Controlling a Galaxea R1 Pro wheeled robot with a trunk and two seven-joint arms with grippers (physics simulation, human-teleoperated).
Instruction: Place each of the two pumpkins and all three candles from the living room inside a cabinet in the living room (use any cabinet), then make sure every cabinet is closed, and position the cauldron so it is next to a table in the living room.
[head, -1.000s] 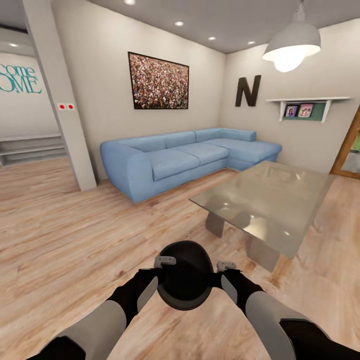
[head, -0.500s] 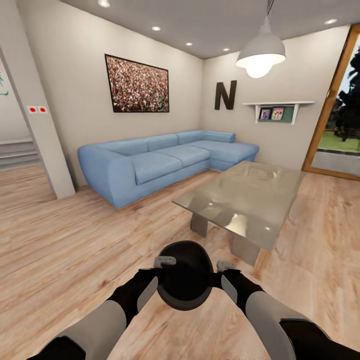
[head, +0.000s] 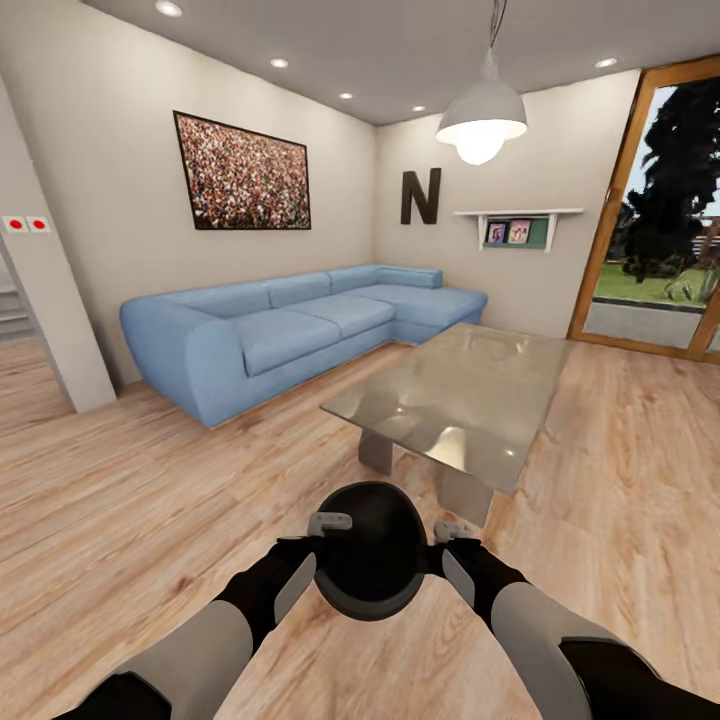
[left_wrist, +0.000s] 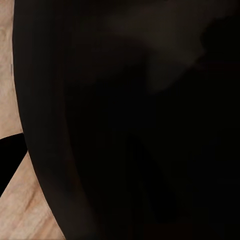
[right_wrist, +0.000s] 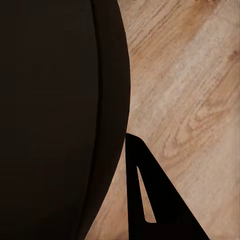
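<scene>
The floor (head: 150, 500) is showing as pale wood planking with a visible grain, running under everything in the room. The sofa (head: 280, 335) is sitting against the far walls as a long L-shaped piece in soft blue fabric with rounded arms and flat cushions. The table (head: 450, 400) is standing just in front of it: a low rectangular slab with a glossy grey-brown top reflecting the lamp, resting on flat grey legs. A framed picture (head: 243, 175) of dense speckled colour is hanging above the sofa, with a dark letter N (head: 421, 197) and a small white shelf (head: 515, 225) on the adjoining wall, and a white dome lamp (head: 482, 115) is hanging over the table.

The cauldron (head: 370, 560) is being held off the floor between both arms, close to the robot and near the table's front corner but apart from it. It is round-bellied, smooth and glossy black with a wide mouth. The left hand (head: 328, 524) is lying against its left rim and the right hand (head: 452, 530) against its right rim; I cannot tell whether either hand is pinching the rim or spread. In the right wrist view the cauldron's (right_wrist: 55, 120) curved wall is standing beside one dark finger (right_wrist: 150, 200).

Compared with the earlier frames, the whole view is shifting: sofa, table and picture are sitting further left, and a glazed door is coming into sight. The arms and cauldron are holding the same pose.
</scene>
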